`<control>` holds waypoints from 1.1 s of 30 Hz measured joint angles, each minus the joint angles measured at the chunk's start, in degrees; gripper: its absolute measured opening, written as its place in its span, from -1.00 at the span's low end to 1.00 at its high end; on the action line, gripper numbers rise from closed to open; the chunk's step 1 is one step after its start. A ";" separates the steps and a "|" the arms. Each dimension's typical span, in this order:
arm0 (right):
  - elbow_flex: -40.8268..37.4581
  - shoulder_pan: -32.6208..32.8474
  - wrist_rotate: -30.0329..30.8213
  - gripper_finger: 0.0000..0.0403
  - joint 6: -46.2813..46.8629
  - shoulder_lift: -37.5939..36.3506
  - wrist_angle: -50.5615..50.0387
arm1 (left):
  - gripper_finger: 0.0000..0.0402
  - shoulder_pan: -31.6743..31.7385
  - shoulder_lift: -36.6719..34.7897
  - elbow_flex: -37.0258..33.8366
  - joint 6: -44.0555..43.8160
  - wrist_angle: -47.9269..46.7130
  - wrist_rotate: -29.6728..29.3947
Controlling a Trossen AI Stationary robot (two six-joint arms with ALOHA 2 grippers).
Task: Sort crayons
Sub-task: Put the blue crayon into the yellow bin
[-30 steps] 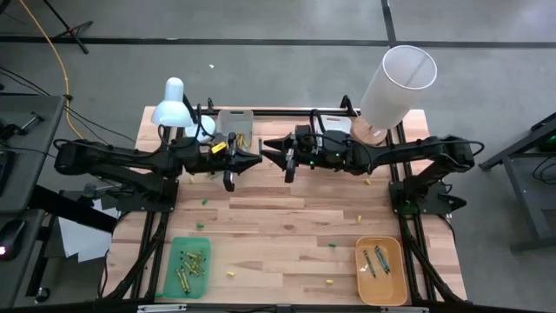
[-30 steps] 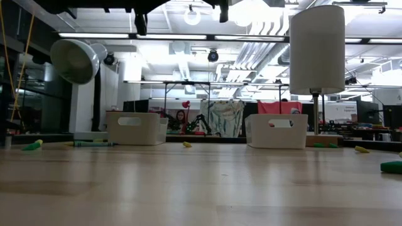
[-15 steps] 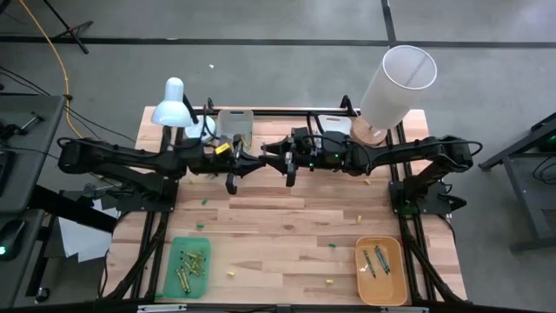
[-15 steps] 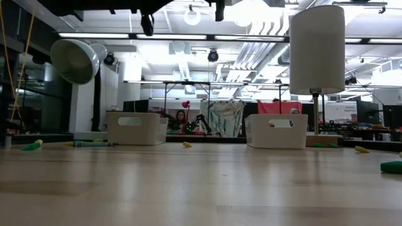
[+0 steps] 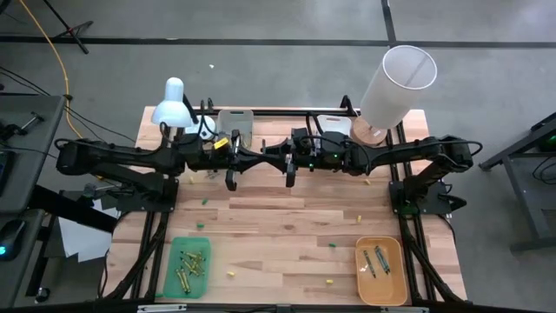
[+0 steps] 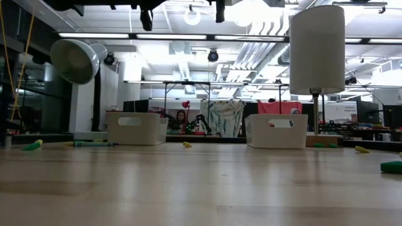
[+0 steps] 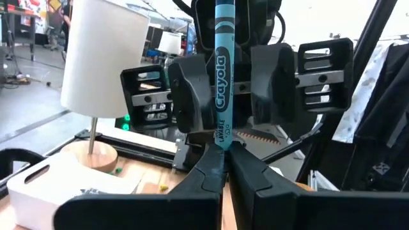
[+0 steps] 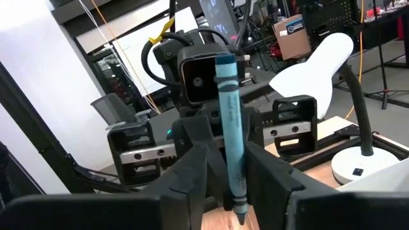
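A blue-teal crayon is held upright high above the table, between the two arms, near the back. The left gripper is shut tight on its lower end. The right gripper is partly closed around the same crayon, one finger on each side. More crayons are seen in the green tray and the orange tray.

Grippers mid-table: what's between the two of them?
One blue crayon, upright, pinched by the left gripper with the right gripper around it; both wrist views show it.
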 joint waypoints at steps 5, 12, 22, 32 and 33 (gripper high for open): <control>-0.02 -0.21 0.01 -0.67 0.14 -0.01 0.21 | -1.00 0.00 -0.04 0.00 0.15 -1.51 -0.01; -0.07 -0.23 0.04 -0.75 1.63 -0.01 1.41 | -1.00 -0.28 0.71 0.02 -0.07 -1.89 0.03; -0.07 -0.23 0.02 -0.57 3.14 -0.04 1.97 | -1.00 -0.26 0.75 0.02 -0.10 -1.93 0.03; -0.07 -0.23 -0.17 -0.52 1.62 -0.07 2.21 | -1.00 -0.26 0.77 0.02 -0.16 -2.06 0.07; -0.07 -0.23 -0.17 -0.52 1.56 -0.07 2.21 | -1.00 -0.26 0.77 0.02 -0.16 -2.06 0.07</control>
